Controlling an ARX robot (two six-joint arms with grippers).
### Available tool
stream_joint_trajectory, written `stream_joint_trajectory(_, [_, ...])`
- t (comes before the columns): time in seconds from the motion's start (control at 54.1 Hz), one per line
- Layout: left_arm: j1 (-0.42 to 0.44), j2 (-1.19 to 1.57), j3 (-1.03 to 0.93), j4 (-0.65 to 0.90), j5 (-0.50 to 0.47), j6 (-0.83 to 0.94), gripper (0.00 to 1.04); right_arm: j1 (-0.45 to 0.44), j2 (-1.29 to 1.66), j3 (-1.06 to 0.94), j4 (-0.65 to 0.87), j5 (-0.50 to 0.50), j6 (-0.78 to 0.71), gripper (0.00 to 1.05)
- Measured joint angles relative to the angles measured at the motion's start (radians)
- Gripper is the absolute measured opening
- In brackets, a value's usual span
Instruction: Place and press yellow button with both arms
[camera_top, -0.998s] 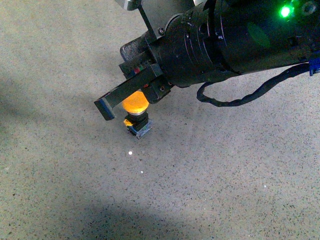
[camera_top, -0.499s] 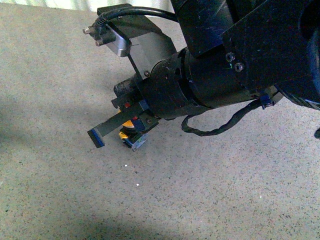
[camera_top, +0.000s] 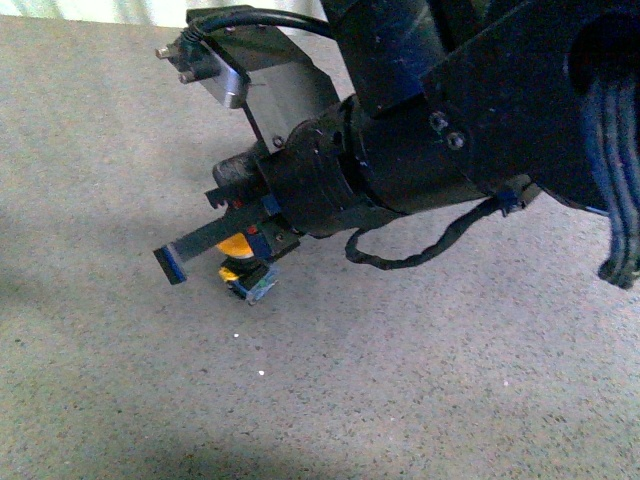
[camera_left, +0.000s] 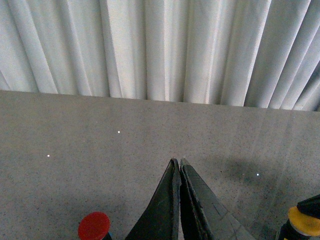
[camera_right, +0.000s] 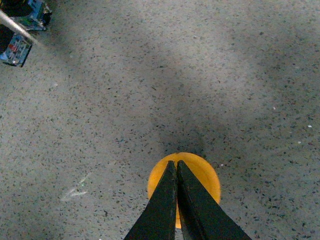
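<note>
The yellow button (camera_top: 234, 246) stands on the speckled floor on its bluish-grey base. My right gripper (camera_top: 170, 265) is shut, and its black fingers lie across the top of the domed cap, hiding most of it. In the right wrist view the shut gripper (camera_right: 174, 162) points over the orange-yellow cap (camera_right: 200, 175). My left gripper (camera_left: 176, 161) is shut and empty above bare floor; it does not show in the front view. A yellow cap on a black neck (camera_left: 304, 221) shows at the edge of the left wrist view, apart from the left fingers.
A red button (camera_left: 94, 226) stands close beside the left fingers. A white pleated curtain (camera_left: 160, 50) closes off the far edge of the floor. Small blue-grey parts (camera_right: 17, 49) lie at the far corner of the right wrist view. A loose black cable (camera_top: 420, 250) hangs under the right arm.
The right arm has moved left and lower in the front view. Its shut fingers now cover more of the yellow cap, which showed plainly below them a second ago.
</note>
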Motion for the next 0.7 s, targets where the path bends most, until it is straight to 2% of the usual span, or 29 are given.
stream_joint_trajectory(0.351, [0.0, 0.0, 0.0, 0.0, 0.0, 0.0, 0.01, -0.154, -0.29, -0.14, 0.17, -0.012, 0.23, 0.02])
stream_joint_trajectory(0.499, [0.0, 0.0, 0.0, 0.0, 0.0, 0.0, 0.01, -0.233, -0.468, -0.246, 0.189, 0.006, 0.266, 0.25])
stream_joint_trajectory(0.536, [0.0, 0.0, 0.0, 0.0, 0.0, 0.0, 0.01, -0.234, -0.491, -0.281, 0.244, 0.095, 0.246, 0.24])
stream_joint_trajectory(0.573, [0.0, 0.0, 0.0, 0.0, 0.0, 0.0, 0.01, -0.234, -0.523, -0.339, 0.381, 0.262, 0.198, 0.17])
stream_joint_trajectory(0.647, [0.0, 0.0, 0.0, 0.0, 0.0, 0.0, 0.01, -0.246, -0.571, -0.438, 0.564, 0.462, 0.124, 0.05])
stream_joint_trajectory(0.702, [0.0, 0.0, 0.0, 0.0, 0.0, 0.0, 0.01, -0.27, -0.615, -0.516, 0.635, 0.506, 0.093, 0.01])
